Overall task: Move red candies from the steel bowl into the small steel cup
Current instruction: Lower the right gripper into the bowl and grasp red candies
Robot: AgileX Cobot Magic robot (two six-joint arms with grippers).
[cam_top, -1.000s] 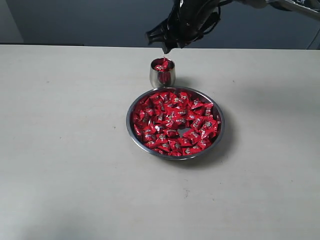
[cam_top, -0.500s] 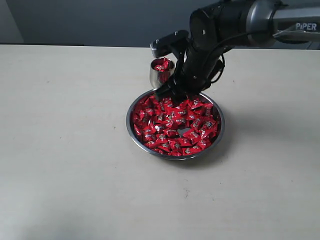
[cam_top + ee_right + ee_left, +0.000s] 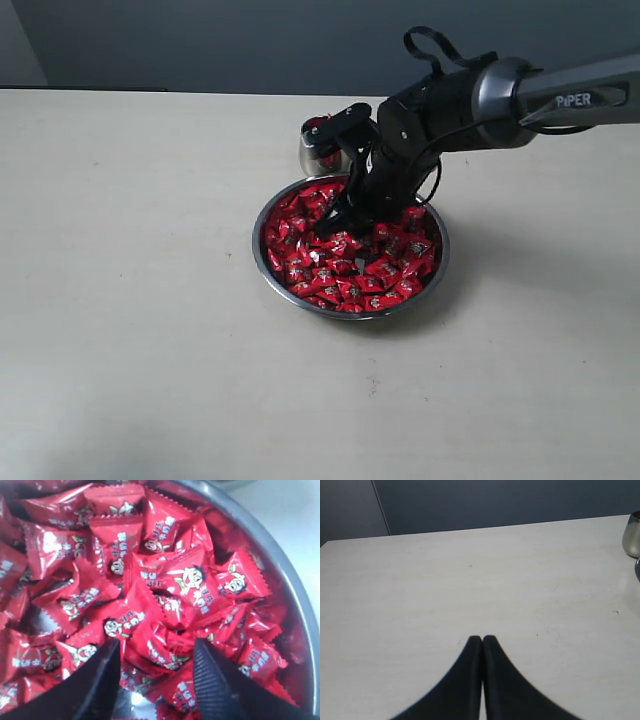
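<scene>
The steel bowl (image 3: pixel 257 248) sits flat near the middle of the pale table (image 3: pixel 130 300), mouth up, its round rim free of any long axis. The red candies (image 3: pixel 345 262) fill it in a loose heap; their wrappers, each crimped at both ends, point every which way, so no shared direction can be read. In the exterior view the small steel cup (image 3: pixel 311 153) stands upright just beyond the bowl's rim at about 11 o'clock, mouth up, with some red wrappers showing at its top.

The right gripper (image 3: pixel 156 652) reaches in on a dark arm (image 3: pixel 470 95) from about 2 o'clock and points down into the bowl's 12 o'clock half. Its fingers (image 3: pixel 212 680) are partly open, tips at the heap, with candies lying between them and none clamped. The left gripper (image 3: pixel 482 639) hangs over bare table with its jaws pressed together, holding nothing.

The tabletop is matte, off-white, faintly streaked and speckled. Behind its far edge runs a plain dark blue-grey wall (image 3: pixel 200 40)
</scene>
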